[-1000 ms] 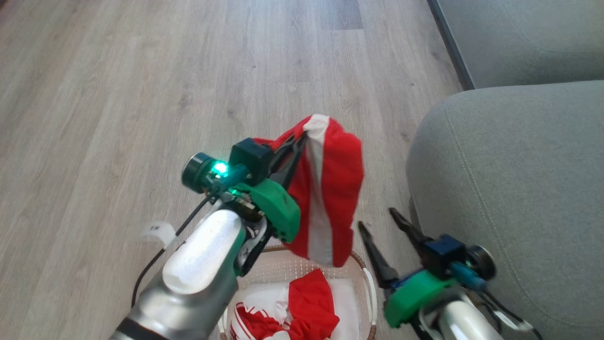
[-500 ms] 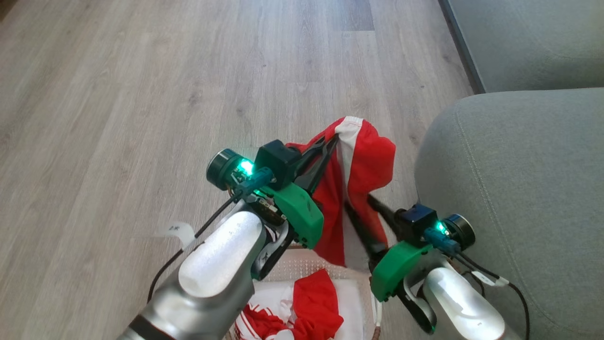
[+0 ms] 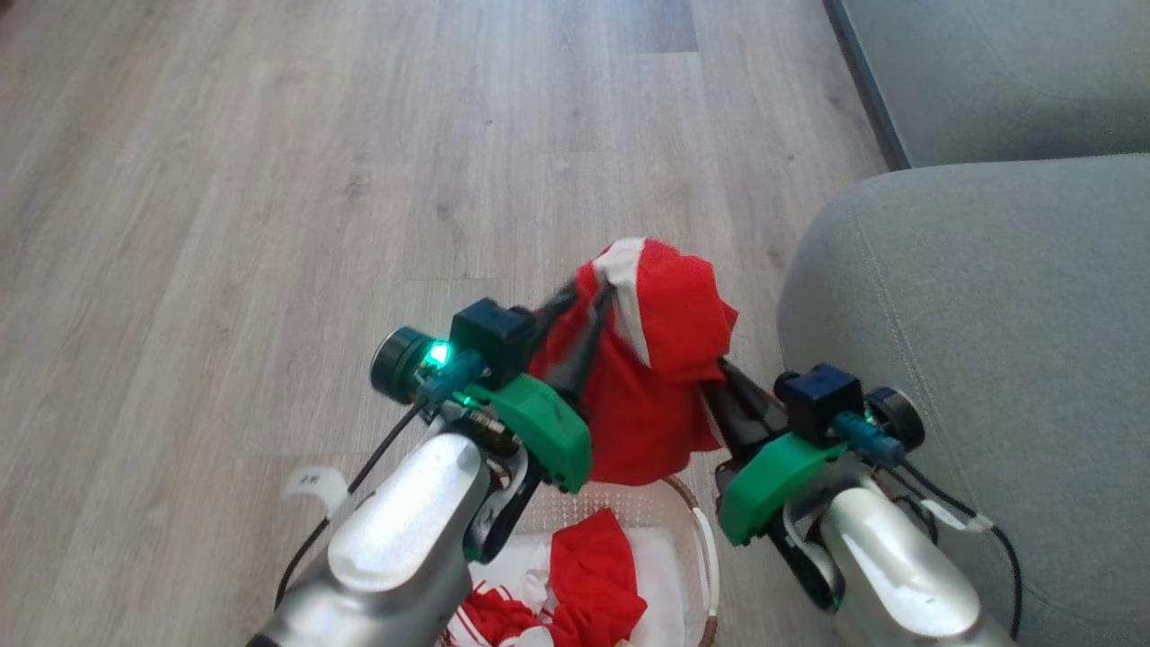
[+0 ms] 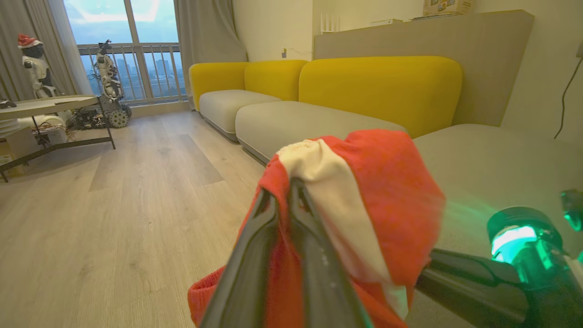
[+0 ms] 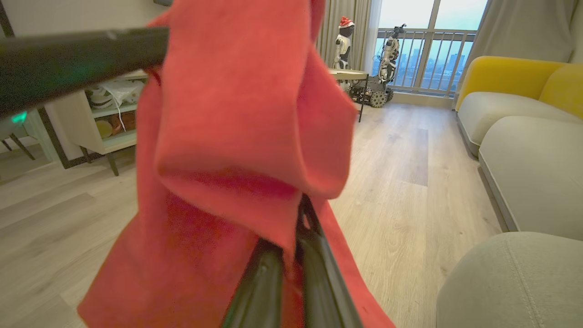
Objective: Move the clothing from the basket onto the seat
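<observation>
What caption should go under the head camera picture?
Left fingers open and right fingers pinch a red garment over the basket, beside the grey seat.

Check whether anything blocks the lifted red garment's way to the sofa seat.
Nothing visible does. The red garment hangs above the basket's far side, pinched by the right gripper as the left gripper opens. The seat lies to the robot's right; the robot's own right arm is what lies between.

Red garment point(image 3: 660, 386), white stripe, is hanging bunched above white basket point(image 3: 705, 548). More red clothing point(image 3: 593, 575) is lying inside; grey-green seat point(image 3: 988, 314) is sitting alongside.
</observation>
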